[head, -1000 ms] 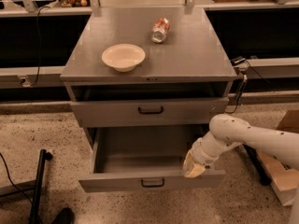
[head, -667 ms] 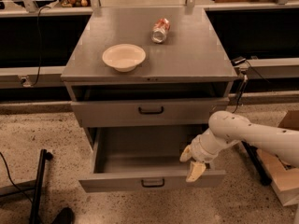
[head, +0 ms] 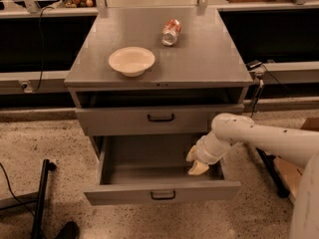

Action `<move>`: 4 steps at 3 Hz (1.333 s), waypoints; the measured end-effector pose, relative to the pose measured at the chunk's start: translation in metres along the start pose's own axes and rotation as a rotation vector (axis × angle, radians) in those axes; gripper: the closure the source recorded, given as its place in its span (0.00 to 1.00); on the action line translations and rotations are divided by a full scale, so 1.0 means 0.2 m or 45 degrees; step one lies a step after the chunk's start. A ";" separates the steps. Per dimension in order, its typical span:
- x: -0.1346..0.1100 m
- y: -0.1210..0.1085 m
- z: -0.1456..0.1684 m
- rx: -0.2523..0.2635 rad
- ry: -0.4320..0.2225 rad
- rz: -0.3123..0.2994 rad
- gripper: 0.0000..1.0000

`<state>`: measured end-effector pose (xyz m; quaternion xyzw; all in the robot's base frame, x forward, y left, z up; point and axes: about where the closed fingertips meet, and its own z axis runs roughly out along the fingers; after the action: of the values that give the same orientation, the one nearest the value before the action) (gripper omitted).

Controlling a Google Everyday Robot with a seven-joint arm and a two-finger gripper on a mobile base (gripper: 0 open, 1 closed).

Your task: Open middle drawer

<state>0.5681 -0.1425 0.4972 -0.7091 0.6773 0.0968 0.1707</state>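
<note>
The middle drawer (head: 163, 195) is pulled well out of the grey cabinet, so its low flat front, small black loop handle and wide shallow grey tray (head: 144, 158) all show. My gripper (head: 195, 162) hangs over the right part of the tray, just behind the drawer front, at the end of the white arm coming in from the right. Its cream fingertips (head: 198, 169) stand apart and hold nothing. They are off the handle.
Above the open drawer is a taller-fronted grey drawer (head: 160, 117), pushed in. The cabinet top (head: 209, 59) carries a cream bowl (head: 131, 60) and a can lying on its side (head: 170, 32). A black stand (head: 41, 193) is on the floor at left and a cable (head: 256, 91) at right.
My gripper has moved a little left and back from the drawer's front right corner to over the tray, and its fingers have drawn slightly together. The drawer has stayed pulled out.
</note>
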 end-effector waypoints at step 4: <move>0.25 -0.13 0.38 0.049 -0.013 0.172 1.00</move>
<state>0.6034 -0.1610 0.4118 -0.6577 0.7246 0.0986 0.1809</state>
